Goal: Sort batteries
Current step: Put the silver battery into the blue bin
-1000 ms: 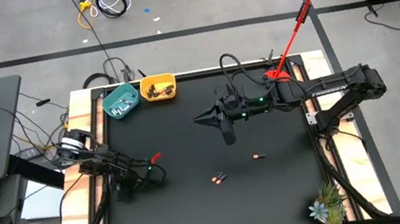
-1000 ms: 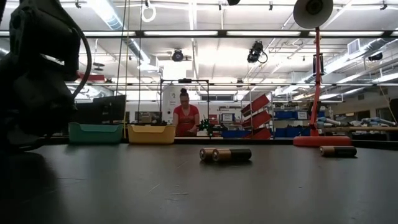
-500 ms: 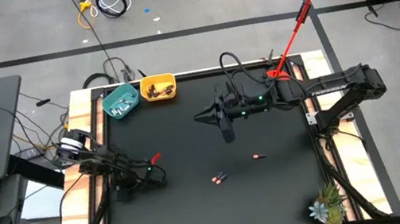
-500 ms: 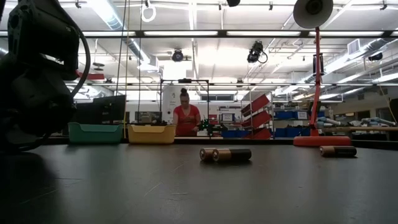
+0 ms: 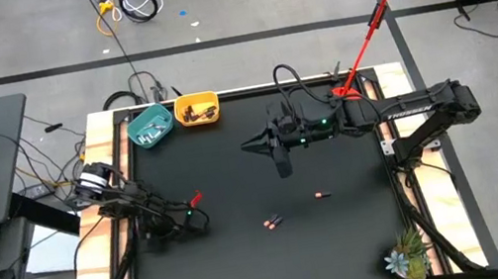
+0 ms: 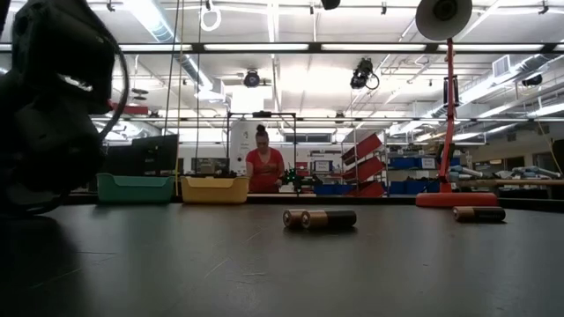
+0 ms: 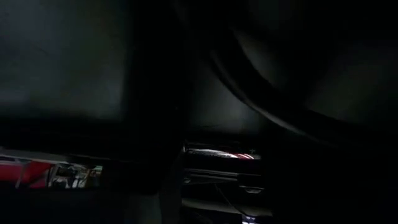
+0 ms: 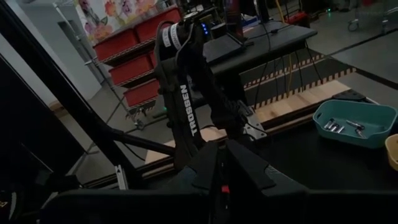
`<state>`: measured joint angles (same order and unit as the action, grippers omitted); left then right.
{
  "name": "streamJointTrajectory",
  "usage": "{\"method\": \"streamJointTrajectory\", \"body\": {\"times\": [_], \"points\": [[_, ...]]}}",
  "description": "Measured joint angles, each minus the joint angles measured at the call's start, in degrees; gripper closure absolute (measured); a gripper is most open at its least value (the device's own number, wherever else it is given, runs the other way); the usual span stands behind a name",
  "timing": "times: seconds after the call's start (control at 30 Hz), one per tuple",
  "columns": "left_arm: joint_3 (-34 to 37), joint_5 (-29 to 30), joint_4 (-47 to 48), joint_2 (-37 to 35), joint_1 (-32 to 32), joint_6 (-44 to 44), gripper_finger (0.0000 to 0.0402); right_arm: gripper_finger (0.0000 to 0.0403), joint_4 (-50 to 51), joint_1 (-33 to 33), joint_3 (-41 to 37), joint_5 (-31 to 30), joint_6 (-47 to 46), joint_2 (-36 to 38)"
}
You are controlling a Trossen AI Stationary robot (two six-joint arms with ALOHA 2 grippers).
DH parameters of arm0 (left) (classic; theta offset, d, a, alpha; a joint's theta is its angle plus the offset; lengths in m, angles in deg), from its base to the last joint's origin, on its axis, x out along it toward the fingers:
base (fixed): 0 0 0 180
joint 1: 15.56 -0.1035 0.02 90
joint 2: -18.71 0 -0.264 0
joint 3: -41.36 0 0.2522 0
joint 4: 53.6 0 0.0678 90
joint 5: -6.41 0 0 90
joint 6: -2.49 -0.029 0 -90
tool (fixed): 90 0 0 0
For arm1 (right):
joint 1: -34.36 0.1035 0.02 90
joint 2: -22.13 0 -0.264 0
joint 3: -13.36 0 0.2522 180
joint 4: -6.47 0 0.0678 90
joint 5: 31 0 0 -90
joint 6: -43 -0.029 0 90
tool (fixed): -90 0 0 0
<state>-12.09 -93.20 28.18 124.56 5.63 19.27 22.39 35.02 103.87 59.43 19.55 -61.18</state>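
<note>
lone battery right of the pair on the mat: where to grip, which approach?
Grip the lone battery mid-body, coming straight down, fingers across its short width. It lies flat on its side on the black mat, long axis roughly left-right in the high view, so closing across it should keep it from rolling. It lies apart from the pair, so there looks to be room for the fingers.

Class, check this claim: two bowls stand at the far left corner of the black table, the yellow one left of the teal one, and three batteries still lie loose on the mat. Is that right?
Not quite. The bowls are the other way round: in the high view the teal bowl stands left of the yellow bowl. The rest holds: two batteries lie together and a third battery lies apart on the black table.
</note>
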Motion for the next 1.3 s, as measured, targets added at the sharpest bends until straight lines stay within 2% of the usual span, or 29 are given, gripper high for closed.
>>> {"method": "streamJointTrajectory", "body": {"times": [0.03,0.1,0.17,0.27,0.47,0.7,0.83,0.93,1.1,1.17,1.3], "points": [[-0.8,0.2,-0.2,0.0,-0.5,-0.4,0.0237,0.0361,0.0,-0.1,0.0,0.0,0.0,0.0],[-1.5,-0.3,-0.9,-0.1,-1.4,-0.7,0.0344,0.0361,0.0,-0.5,0.0,0.6,0.1,0.0],[-2.1,0.2,-0.8,0.0,-2.1,-1.2,0.0389,0.0361,-0.3,-0.8,0.0,0.6,0.3,0.0],[-2.4,0.2,-0.7,0.0,-3.3,-1.8,0.04,0.0361,-0.8,-1.3,0.0,1.6,0.4,0.0],[-3.1,0.2,0.4,0.0,-4.7,-1.7,0.0391,0.0361,-0.9,-1.8,0.0,3.7,0.5,0.0],[-8.8,0.9,0.6,-0.2,-5.1,-1.2,0.0358,0.0361,-1.0,-2.6,0.0,4.3,1.1,0.0],[-8.7,-0.7,0.2,-0.4,-5.4,-0.7,0.0327,0.0361,-1.0,-3.0,0.0,6.1,1.1,0.0],[-7.4,-1.3,0.6,-0.5,-6.2,-1.2,0.0288,0.0361,-0.9,-3.3,0.0,6.7,1.1,0.0],[-7.2,4.1,3.7,-0.3,-8.8,-3.9,0.0206,0.0361,-0.9,-3.6,0.0,7.1,1.3,0.0],[-7.3,4.2,4.7,-0.3,-10.0,-4.4,0.0177,0.0361,-0.8,-3.6,0.0,7.2,1.3,0.0],[-7.2,3.9,8.7,-0.3,-11.6,-6.0,0.0137,0.0361,-0.8,-3.6,0.0,7.2,1.3,0.0]]}}
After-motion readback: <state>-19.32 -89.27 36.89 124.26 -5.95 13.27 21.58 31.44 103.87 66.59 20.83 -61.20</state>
